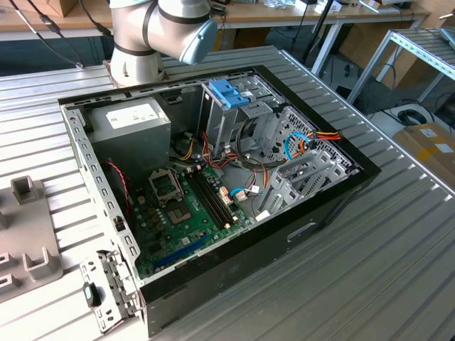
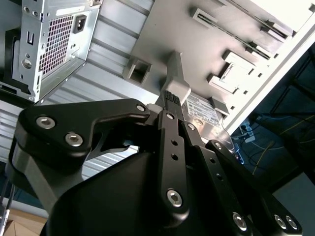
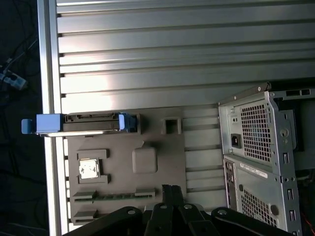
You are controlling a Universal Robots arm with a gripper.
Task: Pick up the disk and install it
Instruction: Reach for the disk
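In the first wrist view the claw [image 3: 171, 189] looks closed and empty over the grey fixture [image 3: 123, 177]. The disk [image 3: 78, 123] stands on edge across the fixture's far side, away from the computer case [image 3: 256, 162].

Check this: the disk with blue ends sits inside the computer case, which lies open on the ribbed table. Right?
No. The first wrist view shows the disk on the grey tray outside the computer case; the case does lie open on the ribbed table.

Bright even light, glare streaks on table [image 3: 98, 78], overexposed corner
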